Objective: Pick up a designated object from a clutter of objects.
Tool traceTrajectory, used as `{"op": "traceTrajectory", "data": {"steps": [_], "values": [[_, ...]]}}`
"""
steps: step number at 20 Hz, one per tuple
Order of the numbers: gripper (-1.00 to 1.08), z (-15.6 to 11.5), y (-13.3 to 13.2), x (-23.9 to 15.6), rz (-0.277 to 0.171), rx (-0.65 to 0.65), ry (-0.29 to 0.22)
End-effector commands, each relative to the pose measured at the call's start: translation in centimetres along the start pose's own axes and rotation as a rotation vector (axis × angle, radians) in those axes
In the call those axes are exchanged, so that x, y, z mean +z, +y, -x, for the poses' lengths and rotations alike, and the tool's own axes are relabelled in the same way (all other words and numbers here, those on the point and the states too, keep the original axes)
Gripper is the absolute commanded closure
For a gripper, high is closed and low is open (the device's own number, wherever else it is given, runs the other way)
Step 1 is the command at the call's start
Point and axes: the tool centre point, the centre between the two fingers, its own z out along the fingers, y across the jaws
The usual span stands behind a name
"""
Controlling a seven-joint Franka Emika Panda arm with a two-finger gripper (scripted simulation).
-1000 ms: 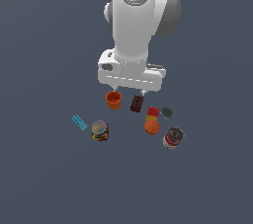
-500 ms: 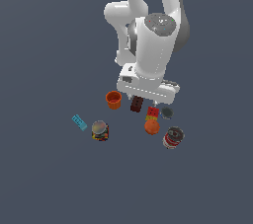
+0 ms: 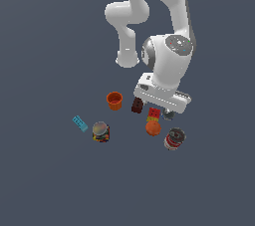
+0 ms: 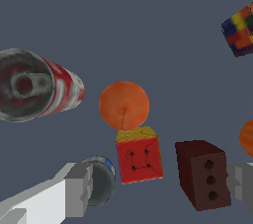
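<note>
Scanning the floor from the exterior view's left, I see the cyan brick (image 3: 79,123), the multicoloured jar (image 3: 100,132), the orange cup (image 3: 114,100), the dark brown brick (image 3: 137,105), the red-yellow brick (image 3: 154,113), the orange ball (image 3: 153,128) and the red-labelled can (image 3: 174,139). The dark grey disc (image 3: 169,115) lies beside the red-yellow brick, half hidden under the gripper (image 3: 162,101). In the wrist view the jaws stand released and wide, and the disc (image 4: 101,180) touches one finger (image 4: 79,188), not centred between them. I judge the gripper must shift toward that finger before descending.
</note>
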Motion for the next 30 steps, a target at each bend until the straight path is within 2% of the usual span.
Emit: {"op": "traceTrajectory", "data": {"steps": [1, 9, 17, 30], "values": [[-0.92, 1.0, -1.2, 1.3, -0.003, 0.034, 0.003], [-0.92, 4.6, -4.4, 5.2, -0.018, 0.138, 0.005], [-0.92, 7.4, -6.3, 7.7, -0.030, 0.209, 0.001], [-0.92, 8.5, -7.0, 8.9, -0.034, 0.234, -0.002]]}}
